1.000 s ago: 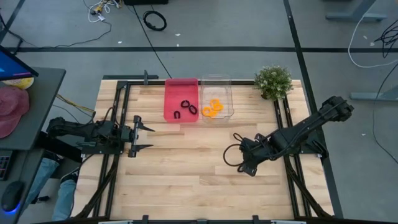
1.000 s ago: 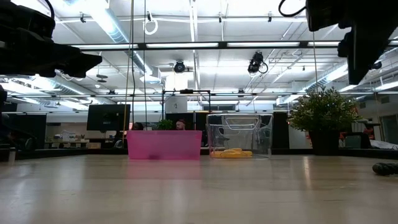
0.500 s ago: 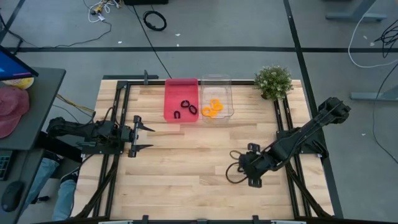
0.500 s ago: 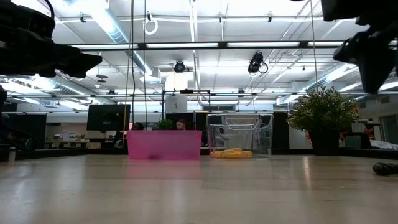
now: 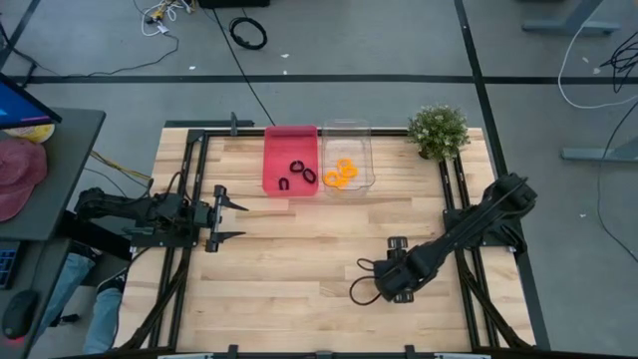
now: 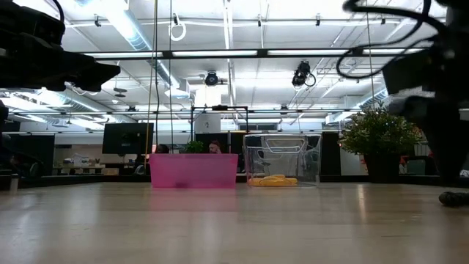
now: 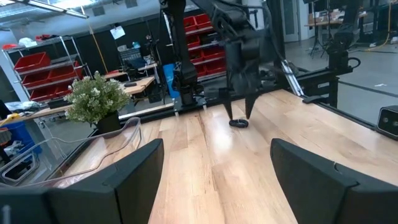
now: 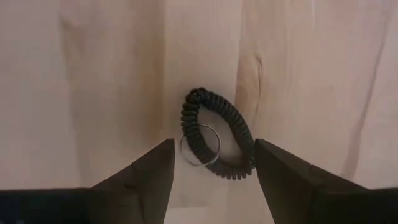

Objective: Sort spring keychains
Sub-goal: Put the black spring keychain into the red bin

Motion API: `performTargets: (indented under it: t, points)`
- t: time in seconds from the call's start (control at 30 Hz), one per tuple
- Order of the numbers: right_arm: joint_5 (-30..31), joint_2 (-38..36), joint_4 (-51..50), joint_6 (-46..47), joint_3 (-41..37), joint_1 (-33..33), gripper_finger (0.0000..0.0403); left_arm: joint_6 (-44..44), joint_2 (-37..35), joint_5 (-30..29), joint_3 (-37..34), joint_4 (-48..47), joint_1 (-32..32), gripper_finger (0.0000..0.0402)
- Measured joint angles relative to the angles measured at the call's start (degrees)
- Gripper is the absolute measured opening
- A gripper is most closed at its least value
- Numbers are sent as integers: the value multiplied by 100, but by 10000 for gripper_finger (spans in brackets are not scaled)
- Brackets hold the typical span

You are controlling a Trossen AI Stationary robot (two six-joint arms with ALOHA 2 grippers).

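Observation:
One black spring keychain (image 8: 219, 133) with a metal ring (image 8: 200, 144) lies flat on the wood; it also shows in the left wrist view (image 7: 239, 122) and at the low view's right edge (image 6: 454, 198). My right gripper (image 8: 211, 149) (image 5: 394, 274) (image 7: 239, 114) hangs over it, pointing down and open, with one finger on either side and not touching it. Other black keychains (image 5: 299, 174) lie in the pink bin (image 5: 274, 145), and orange ones (image 5: 340, 174) lie in the clear bin (image 5: 365, 150). My left gripper (image 5: 243, 221) (image 7: 216, 149) waits open at the table's left side.
A potted plant (image 5: 438, 131) stands at the far right corner. The two bins (image 6: 193, 170) (image 6: 282, 158) sit side by side at the far edge. Bare wood lies between the bins and the right gripper. A black cable loops beside the right wrist (image 5: 361, 289).
My right gripper has moved toward the table's near edge and a little to the left, and has come down. It stays open. The black keychain on the table has not moved.

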Motion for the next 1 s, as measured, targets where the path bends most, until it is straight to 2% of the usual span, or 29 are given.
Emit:
performTargets:
  t: [0.4, 0.63, 0.77, 0.93, 1.0]
  points:
    - [144, 406, 144, -60, 17, -32, 220, -1, 1, 0, -1, 1, 0, 298]
    - [72, 415, 171, -97, 13, -92, 195, 0, -1, 0, 0, 0, 0, 298]
    - [-113, 419, 234, -260, 10, -138, 153, -1, 1, 0, -1, 1, 0, 298]
    - [-268, 424, 307, -461, 11, -144, 41, -1, 0, 0, -1, 0, 0, 298]
    - [-276, 420, 356, -598, 11, -163, 17, 0, -1, 0, -1, 1, 0, 298]
